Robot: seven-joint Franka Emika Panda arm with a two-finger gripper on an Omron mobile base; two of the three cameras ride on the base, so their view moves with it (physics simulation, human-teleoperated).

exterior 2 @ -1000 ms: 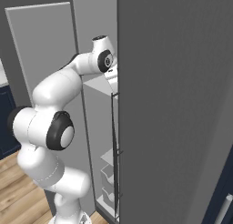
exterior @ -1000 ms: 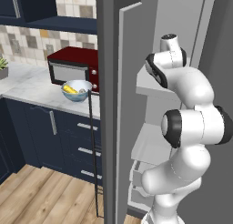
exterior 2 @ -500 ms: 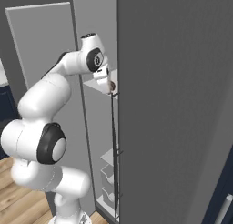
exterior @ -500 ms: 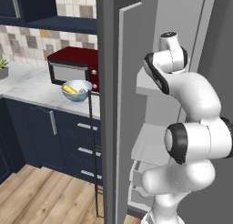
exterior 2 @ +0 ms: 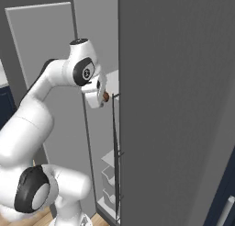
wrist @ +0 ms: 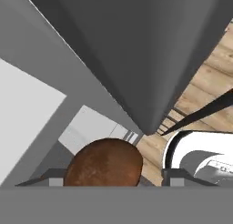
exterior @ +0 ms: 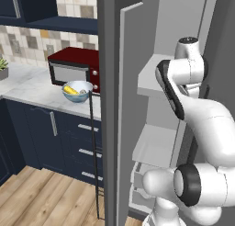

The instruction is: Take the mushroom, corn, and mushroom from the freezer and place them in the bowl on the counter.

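A brown mushroom [wrist: 103,163] sits between my two finger tips, and my gripper [wrist: 113,180] is shut on it. From the right base view, the gripper [exterior 2: 102,95] holds the mushroom [exterior 2: 106,96] just outside the open freezer [exterior 2: 174,105], level with its upper shelf. The freezer's pale interior [exterior: 160,50] stands behind my arm, which hides the hand in the left base view. On the counter [exterior: 32,89] to the left, the pale blue bowl [exterior: 76,92] holds the yellow corn [exterior: 70,89].
A dark red microwave [exterior: 73,69] stands right behind the bowl. The freezer door [exterior: 110,105] with its thin dark handle [exterior: 94,151] stands between the shelves and the counter. Navy drawers [exterior: 85,147] sit below, wooden floor [exterior: 50,197] in front.
The hand has come down and out from the upper shelf with the mushroom in it. The elbow has swung downward. Bowl and corn have stayed put.
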